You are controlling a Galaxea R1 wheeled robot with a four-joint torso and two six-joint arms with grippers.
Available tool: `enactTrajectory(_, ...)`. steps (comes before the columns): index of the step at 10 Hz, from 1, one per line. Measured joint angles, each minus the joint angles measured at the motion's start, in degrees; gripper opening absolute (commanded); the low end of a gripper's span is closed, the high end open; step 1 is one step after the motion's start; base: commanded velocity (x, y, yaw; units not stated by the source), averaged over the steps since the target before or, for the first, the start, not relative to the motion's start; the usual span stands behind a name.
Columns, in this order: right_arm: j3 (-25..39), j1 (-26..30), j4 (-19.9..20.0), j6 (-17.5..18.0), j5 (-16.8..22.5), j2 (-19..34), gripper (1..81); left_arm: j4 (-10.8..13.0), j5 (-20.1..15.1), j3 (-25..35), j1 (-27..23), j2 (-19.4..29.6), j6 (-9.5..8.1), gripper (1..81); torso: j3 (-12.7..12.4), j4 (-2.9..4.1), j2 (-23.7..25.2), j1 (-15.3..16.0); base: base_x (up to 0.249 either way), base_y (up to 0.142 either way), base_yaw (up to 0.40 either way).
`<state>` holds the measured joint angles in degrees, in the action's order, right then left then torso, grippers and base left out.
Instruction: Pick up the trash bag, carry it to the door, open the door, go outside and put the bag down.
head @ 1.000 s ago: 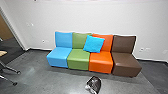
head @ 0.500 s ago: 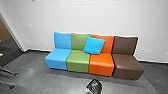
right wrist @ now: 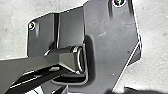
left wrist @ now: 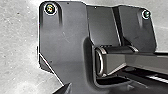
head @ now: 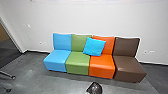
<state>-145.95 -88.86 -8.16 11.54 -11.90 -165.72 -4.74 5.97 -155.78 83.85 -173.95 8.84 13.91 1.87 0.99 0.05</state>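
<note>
The trash bag [head: 95, 88] lay on the floor [head: 56, 83] in front of the orange seat [head: 102, 67], apart from it. The step in hand seemed to be the approach, best done slowly, stopping before the base nudged the bag, then taking a deep grip of gathered plastic. The bag's dark, rounded end pointed toward the orange seat; its near end was cut off, so its long axis could not be told. Nor could whether either gripper was open, closed or holding anything.
</note>
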Motion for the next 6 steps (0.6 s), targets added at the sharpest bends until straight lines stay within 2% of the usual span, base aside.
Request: enactTrajectory(6,0.0,-0.01,-0.02,-0.02,0.0,-0.11,81.1,0.0,0.0,0.0,0.02,0.0,0.02,81.1,0.0,0.0,0.0,0.0,0.147,0.0,0.0)
